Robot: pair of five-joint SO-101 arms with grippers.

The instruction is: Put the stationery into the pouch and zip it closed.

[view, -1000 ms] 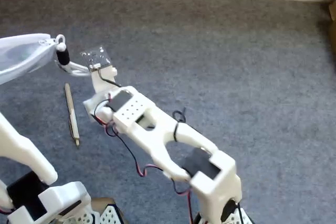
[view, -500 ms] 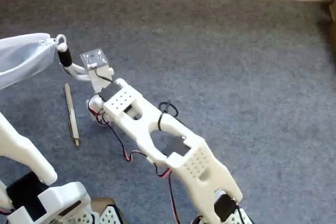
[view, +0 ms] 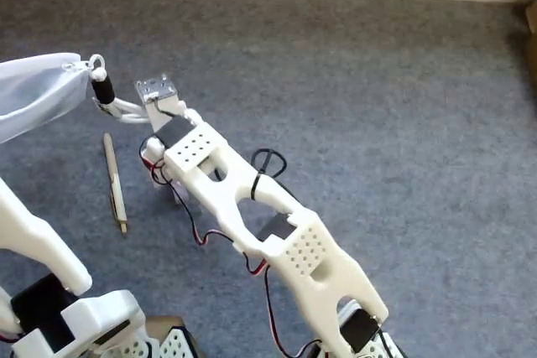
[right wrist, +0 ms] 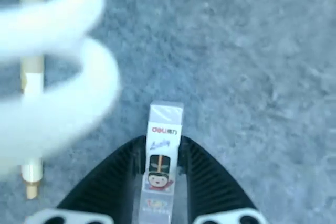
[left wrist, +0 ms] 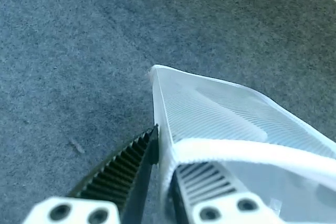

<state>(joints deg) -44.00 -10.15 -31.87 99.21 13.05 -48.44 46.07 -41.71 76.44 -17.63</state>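
1. Print on one thing only: the eraser (right wrist: 164,135), in a white wrapper with coloured lettering and a small cartoon figure in a dark hat and red coat; lettering too small to vouch for.
2. Counted: one pouch (view: 38,94), one pen (view: 115,182), one eraser, two arms.
3. Pouch (left wrist: 236,124) of white, see-through mesh with a thick white band along its edge; held up at the far left of the high view, over the grey carpet-like surface (view: 377,106); cut off there by the frame edge, so only its right-hand end in sight; a small white ring (view: 96,63) at that end.
4. Left gripper (left wrist: 165,156) clamped on the pouch edge: one ribbed black finger outside the mesh, the other seen through it.
5. Right gripper (right wrist: 161,145) pinching the eraser upright between two black fingers, its upper end poking out past the tips; in the high view, right gripper (view: 101,90) to the right of the pen, at the tip of the right arm (view: 252,199).
6. Pen flat on the surface, between the left arm (view: 42,249) and the right arm, near the pouch's corner and apart from both grippers.
7. In the right wrist view, pen (right wrist: 31,174) partly hidden by blurred white loops (right wrist: 58,66) close to the lens; hard to tell what these are.
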